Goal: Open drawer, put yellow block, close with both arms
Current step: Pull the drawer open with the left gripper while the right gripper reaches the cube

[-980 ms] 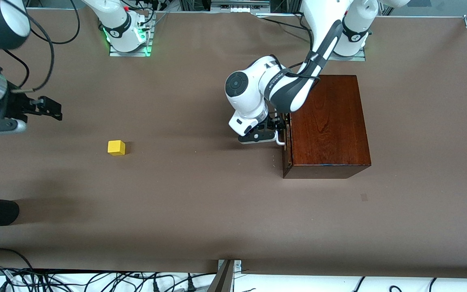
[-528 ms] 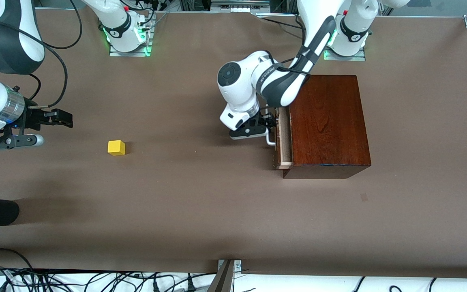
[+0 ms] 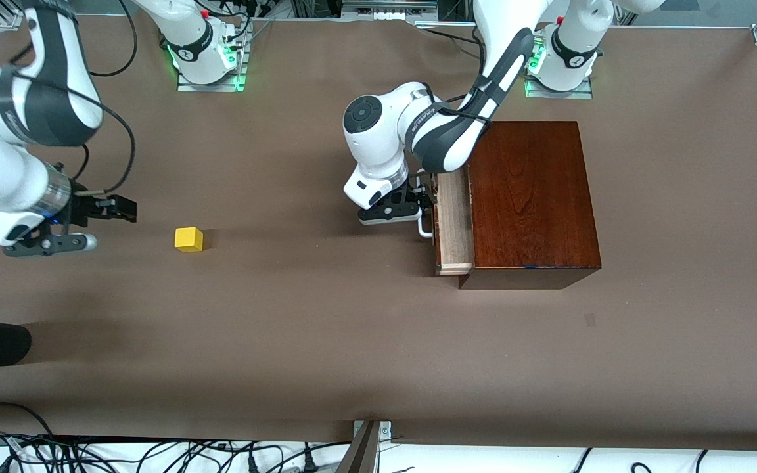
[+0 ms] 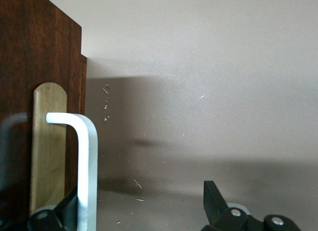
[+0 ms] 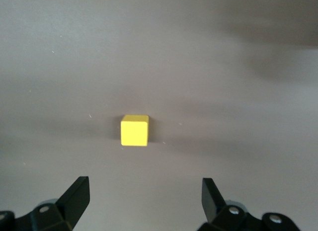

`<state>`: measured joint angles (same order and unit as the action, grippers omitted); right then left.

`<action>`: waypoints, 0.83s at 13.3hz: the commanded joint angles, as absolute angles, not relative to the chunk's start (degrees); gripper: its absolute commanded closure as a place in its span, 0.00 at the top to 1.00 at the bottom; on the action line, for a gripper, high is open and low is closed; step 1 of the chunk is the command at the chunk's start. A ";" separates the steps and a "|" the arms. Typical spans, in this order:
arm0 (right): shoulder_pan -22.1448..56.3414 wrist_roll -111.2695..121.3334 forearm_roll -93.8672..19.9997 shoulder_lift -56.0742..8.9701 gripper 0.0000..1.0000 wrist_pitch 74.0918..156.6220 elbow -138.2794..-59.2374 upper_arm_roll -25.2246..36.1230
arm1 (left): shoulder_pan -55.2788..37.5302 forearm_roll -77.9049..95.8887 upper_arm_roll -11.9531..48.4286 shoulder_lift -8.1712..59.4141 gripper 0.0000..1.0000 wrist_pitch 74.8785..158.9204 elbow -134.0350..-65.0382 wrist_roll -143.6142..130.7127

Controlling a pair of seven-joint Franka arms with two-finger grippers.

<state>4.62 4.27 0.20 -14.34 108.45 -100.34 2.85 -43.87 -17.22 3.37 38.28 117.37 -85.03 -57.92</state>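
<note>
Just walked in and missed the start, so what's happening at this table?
The left gripper is at the white loop handle of the drawer, which stands partly out of the wooden box; its fingers stand apart with the handle just inside one of them. The right gripper hovers open over the table near the yellow block, which sits untouched toward the right arm's end.

Left arm (image 3: 441, 128) lettering: you can see white print on its dark grey link, too small to read.
Right arm (image 3: 20, 121) lettering: you get white print on its dark band, unreadable.
Arm bases (image 3: 189, 52): each shows you a small round emblem, no words.
Elsewhere: nothing you can read.
</note>
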 commanded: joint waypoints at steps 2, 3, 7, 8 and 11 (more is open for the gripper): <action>4.31 3.78 -2.46 -17.40 1.00 119.92 -106.32 2.64 | -46.93 -17.05 3.25 42.01 1.00 119.88 -79.01 -60.46; 4.39 3.78 -2.46 -17.40 1.00 124.67 -109.65 2.55 | -47.11 -17.05 3.25 41.92 1.00 119.88 -78.84 -61.08; 4.83 0.54 -2.55 -18.89 1.00 135.42 -115.65 1.85 | -47.55 -17.14 3.16 41.05 1.00 119.45 -78.31 -61.17; 5.18 -0.26 -2.55 -18.98 1.00 138.14 -117.40 1.50 | -47.37 -17.23 3.16 40.00 1.00 118.83 -78.40 -60.65; 5.54 -1.23 -2.55 -19.34 1.00 147.55 -123.91 1.14 | -47.29 -17.32 3.16 38.06 1.00 112.43 -78.31 -59.77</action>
